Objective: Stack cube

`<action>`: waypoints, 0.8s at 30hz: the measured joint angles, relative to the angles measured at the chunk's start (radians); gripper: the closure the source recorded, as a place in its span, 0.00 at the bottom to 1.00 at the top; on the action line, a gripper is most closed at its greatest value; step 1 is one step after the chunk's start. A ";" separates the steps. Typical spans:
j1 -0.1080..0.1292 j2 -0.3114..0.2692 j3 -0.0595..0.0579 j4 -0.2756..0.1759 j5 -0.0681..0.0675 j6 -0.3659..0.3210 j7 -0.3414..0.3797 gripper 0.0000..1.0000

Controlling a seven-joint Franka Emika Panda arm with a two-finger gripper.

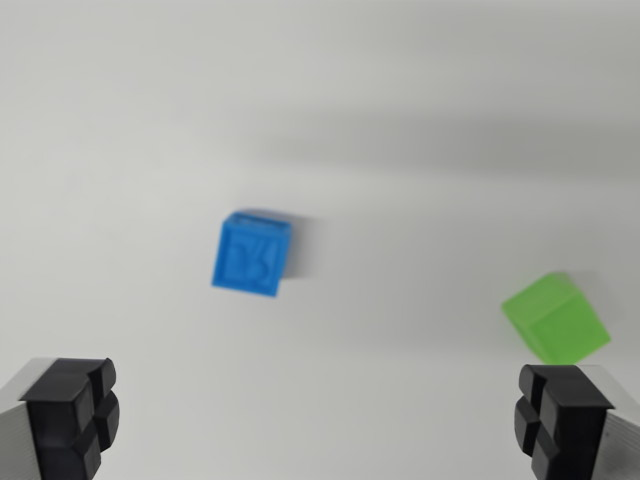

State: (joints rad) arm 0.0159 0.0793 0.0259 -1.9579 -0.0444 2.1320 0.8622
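Observation:
A blue cube [251,254] with an embossed top lies on the white surface near the middle of the wrist view, a little left of centre. A green cube [556,317] rests apart from it at the wrist view's right. My gripper [315,420] is open and holds nothing. Its black left fingertip [72,415] and right fingertip [560,418] show at the bottom corners. The blue cube sits above the gap between them. The green cube lies just above the right fingertip. The picture is slightly blurred.
The white tabletop [320,100] fills the view, with a soft grey shadow band [430,150] across the upper right.

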 joint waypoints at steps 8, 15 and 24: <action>0.005 0.011 0.001 -0.029 0.000 0.032 0.018 0.00; 0.011 0.027 0.001 -0.062 0.000 0.070 0.038 0.00; 0.017 0.053 0.004 -0.098 0.000 0.120 0.066 0.00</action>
State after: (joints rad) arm 0.0330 0.1321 0.0294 -2.0561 -0.0440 2.2525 0.9283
